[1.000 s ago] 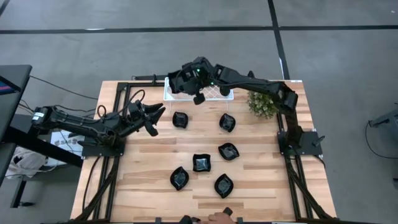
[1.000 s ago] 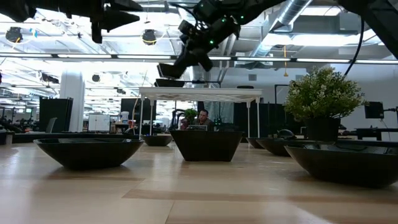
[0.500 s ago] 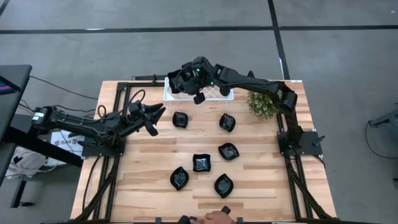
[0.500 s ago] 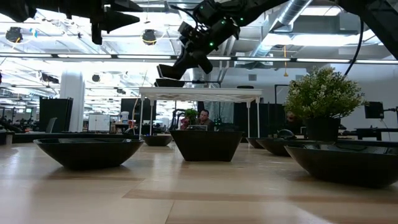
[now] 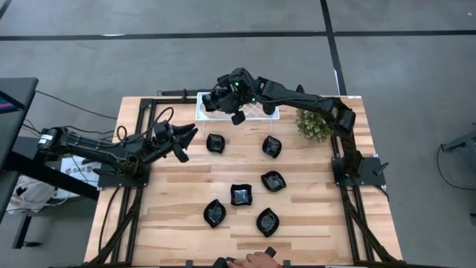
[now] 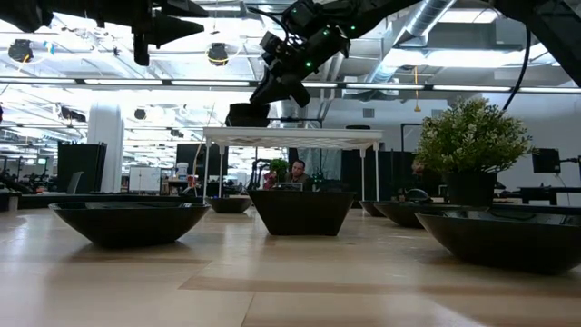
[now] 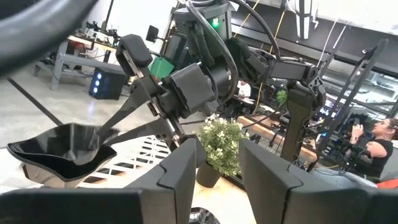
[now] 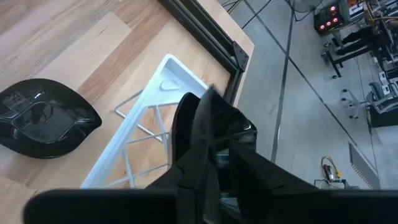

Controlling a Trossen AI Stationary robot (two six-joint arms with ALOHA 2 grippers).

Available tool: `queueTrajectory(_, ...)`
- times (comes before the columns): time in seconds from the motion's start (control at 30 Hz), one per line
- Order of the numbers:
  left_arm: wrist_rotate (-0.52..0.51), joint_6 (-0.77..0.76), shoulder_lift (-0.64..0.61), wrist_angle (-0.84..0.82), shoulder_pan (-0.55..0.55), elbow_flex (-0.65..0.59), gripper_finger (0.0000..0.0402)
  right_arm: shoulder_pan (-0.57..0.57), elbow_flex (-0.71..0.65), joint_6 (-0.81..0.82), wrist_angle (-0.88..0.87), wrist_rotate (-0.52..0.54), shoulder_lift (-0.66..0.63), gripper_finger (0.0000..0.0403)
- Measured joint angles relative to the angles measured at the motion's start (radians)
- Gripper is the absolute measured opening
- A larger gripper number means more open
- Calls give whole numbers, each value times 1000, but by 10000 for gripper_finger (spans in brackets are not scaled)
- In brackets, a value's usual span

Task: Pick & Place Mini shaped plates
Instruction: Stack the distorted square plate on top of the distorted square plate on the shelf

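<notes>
While the right gripper point(image 5: 216, 102) hangs over the white lattice tray point(image 5: 260, 112), its fingers are letting go of one mini plate point(image 8: 208, 127) above the tray's left end. Six other mini plates point(image 5: 241, 195) lie on the wooden table point(image 5: 312, 216) in front of the tray. Left of the tray, the left gripper point(image 5: 186, 145) waits, fingers spread apart.

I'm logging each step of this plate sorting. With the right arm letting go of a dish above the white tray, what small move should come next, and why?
Probably open a little further: the right gripper is letting go of a black plate that hangs above the white lattice tray, not yet resting on it. The left gripper waits open near the table's left side.
</notes>
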Motion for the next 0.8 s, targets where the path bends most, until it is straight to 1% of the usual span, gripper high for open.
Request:
queueTrajectory(0.2,2,-4,0,0,0,0,123,0,0,51,0,0,0,92)
queueTrajectory(0.4,49,-7,0,1,0,0,123,0,0,114,1,5,0,111)
queueTrajectory(0.63,57,-90,0,0,-5,0,123,16,0,128,22,105,-12,118)
queueTrajectory(0.7,59,-98,0,-1,-15,0,123,27,1,143,10,115,-35,118)
queueTrajectory(0.8,86,-98,0,-23,-40,0,123,47,2,230,-18,100,-84,118)
